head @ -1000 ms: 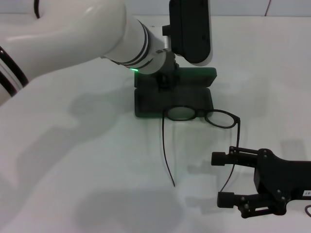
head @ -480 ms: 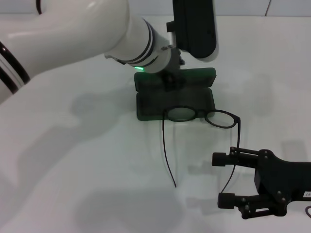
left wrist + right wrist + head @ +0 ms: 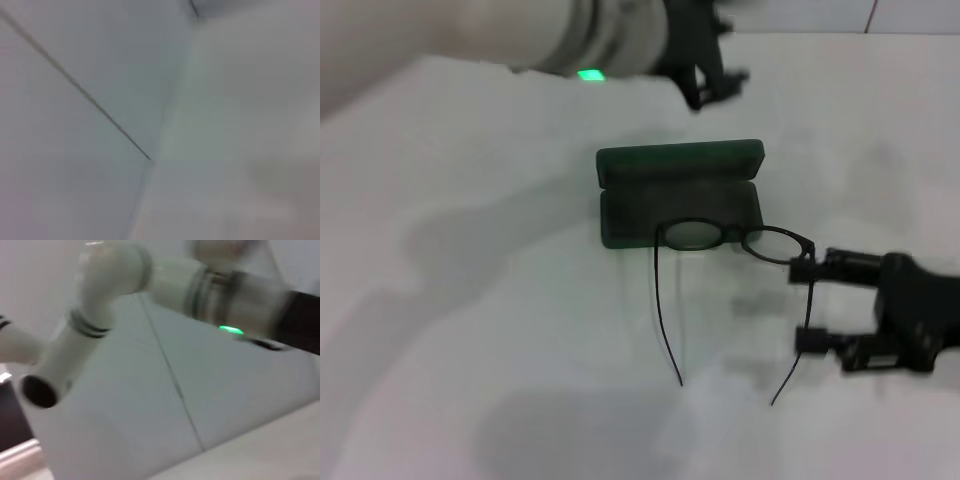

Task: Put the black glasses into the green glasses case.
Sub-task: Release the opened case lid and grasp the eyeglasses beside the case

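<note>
The green glasses case (image 3: pixel 680 190) lies open on the white table, its lid standing at the back. The black glasses (image 3: pixel 775 245) rest unfolded, the left lens on the case's front edge and the right lens on the table beside it. Both temple arms stretch toward me. My right gripper (image 3: pixel 805 306) is open at the right temple arm, just in front of the right lens, its fingertips to either side along the arm. My left gripper (image 3: pixel 705 75) is blurred, raised above and behind the case. Neither wrist view shows the glasses or the case.
The white table (image 3: pixel 500 330) extends on all sides of the case. The right wrist view shows my left arm (image 3: pixel 120 275) with its green light against a wall. The left wrist view shows only blurred pale surfaces.
My left gripper has lifted off the case lid and moved up and back. My right gripper has moved back and slightly right over the glasses' right temple arm.
</note>
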`<action>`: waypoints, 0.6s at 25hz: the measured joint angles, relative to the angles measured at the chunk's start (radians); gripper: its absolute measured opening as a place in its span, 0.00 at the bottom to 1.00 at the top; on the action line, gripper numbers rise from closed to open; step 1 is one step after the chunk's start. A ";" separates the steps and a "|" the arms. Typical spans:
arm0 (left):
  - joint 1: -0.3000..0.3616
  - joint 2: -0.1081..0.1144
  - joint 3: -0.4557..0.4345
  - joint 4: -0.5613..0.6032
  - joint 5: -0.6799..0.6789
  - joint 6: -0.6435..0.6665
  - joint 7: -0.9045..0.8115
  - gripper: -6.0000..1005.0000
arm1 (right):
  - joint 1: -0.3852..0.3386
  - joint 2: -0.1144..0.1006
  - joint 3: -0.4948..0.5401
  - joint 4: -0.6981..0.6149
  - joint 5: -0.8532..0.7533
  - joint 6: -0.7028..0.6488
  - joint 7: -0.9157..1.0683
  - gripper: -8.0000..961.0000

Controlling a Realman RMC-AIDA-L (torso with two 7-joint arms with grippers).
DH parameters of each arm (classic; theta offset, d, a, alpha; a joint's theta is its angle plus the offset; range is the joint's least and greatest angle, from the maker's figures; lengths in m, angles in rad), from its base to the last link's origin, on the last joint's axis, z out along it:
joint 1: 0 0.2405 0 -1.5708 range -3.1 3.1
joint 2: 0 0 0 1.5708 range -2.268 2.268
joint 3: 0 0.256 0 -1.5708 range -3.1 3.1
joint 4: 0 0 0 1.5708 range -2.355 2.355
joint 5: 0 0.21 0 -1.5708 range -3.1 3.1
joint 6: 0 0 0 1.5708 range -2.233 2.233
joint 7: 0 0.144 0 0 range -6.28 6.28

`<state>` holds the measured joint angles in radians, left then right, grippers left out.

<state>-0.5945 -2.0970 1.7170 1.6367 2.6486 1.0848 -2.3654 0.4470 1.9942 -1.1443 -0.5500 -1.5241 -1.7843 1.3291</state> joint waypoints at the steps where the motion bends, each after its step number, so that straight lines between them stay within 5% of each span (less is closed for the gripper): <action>1: 0.038 0.000 -0.028 0.050 -0.044 -0.011 -0.002 0.46 | -0.001 -0.010 0.000 -0.040 -0.005 0.014 0.044 0.91; 4: 0.151 0.003 -0.128 0.131 -0.266 -0.043 0.060 0.46 | 0.003 -0.036 0.001 -0.210 -0.072 0.069 0.227 0.89; 8: 0.294 0.005 -0.241 0.108 -0.650 -0.029 0.279 0.46 | 0.040 -0.037 0.003 -0.412 -0.222 0.136 0.431 0.88; 15: 0.451 0.002 -0.235 -0.046 -0.861 -0.001 0.449 0.39 | 0.257 -0.028 0.002 -0.446 -0.554 0.176 0.659 0.87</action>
<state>-0.1434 -2.0946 1.4817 1.5908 1.7881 1.0838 -1.9163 0.7037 1.9661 -1.1419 -0.9963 -2.0782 -1.6088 1.9884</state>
